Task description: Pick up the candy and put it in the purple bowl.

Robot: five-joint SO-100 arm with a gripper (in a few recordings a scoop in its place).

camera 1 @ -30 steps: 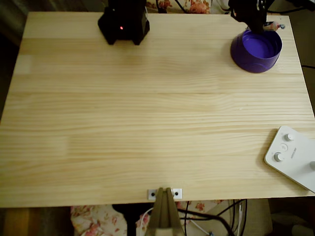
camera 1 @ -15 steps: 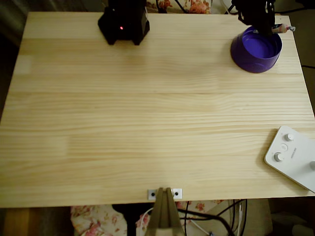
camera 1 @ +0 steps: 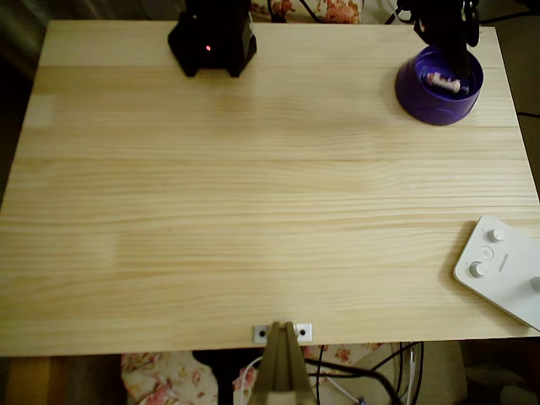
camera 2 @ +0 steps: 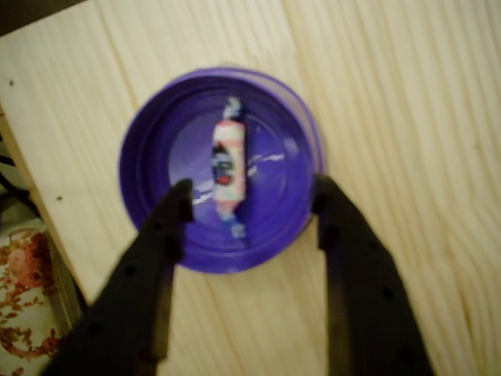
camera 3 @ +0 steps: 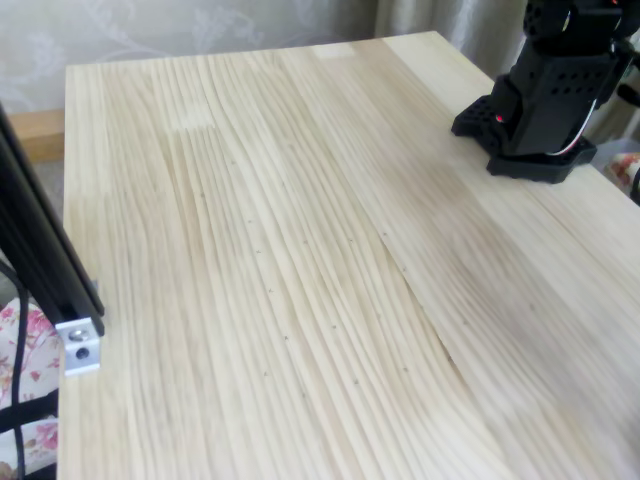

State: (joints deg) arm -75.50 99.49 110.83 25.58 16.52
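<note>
The purple bowl point(camera 1: 439, 87) stands at the table's far right corner in the overhead view and sits upper centre in the wrist view point(camera 2: 153, 157). The candy point(camera 2: 229, 163) lies on the bowl's floor, pinkish-white with dark marks and bluish twisted ends; from overhead the candy point(camera 1: 443, 82) shows as a small pink piece inside the bowl. My black gripper point(camera 2: 249, 200) hangs above the bowl, open, its two fingers spread to either side of the candy and touching nothing. From overhead the gripper point(camera 1: 456, 46) reaches over the bowl's far rim.
The arm's black base point(camera 1: 213, 38) sits at the table's far edge, and the same base point(camera 3: 545, 95) shows at upper right in the fixed view. A white device with knobs point(camera 1: 502, 268) lies at the near right edge. A metal bracket point(camera 1: 283, 332) is at the front edge.
The candy was held at the bowl's far right rim; now it lies inside the bowl. The gripper has opened and let it go.
</note>
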